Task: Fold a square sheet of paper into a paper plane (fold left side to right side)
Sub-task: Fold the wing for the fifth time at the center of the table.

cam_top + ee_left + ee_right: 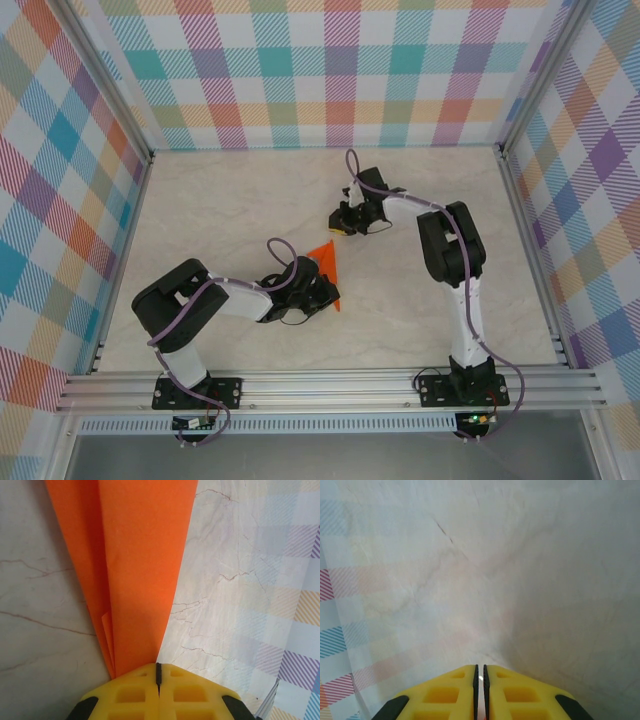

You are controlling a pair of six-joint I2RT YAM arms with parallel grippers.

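The orange paper (325, 265) lies on the table as a narrow folded dart, its wide end far and its point near. In the left wrist view the paper plane (140, 555) shows layered folds along its left edge, and its narrow end runs under my left gripper (158, 666). That gripper (328, 294) is shut, with its tip resting on the paper's point; no paper shows between the pads. My right gripper (343, 226) hovers just beyond the paper's wide end. Its fingers (480, 669) are slightly open and hold nothing.
The marbled table (230, 210) is ringed by checkered walls (330, 70). An aluminium rail (330, 385) runs along the near edge with both arm bases on it. The right arm's elbow (450, 245) rises over the right half of the table.
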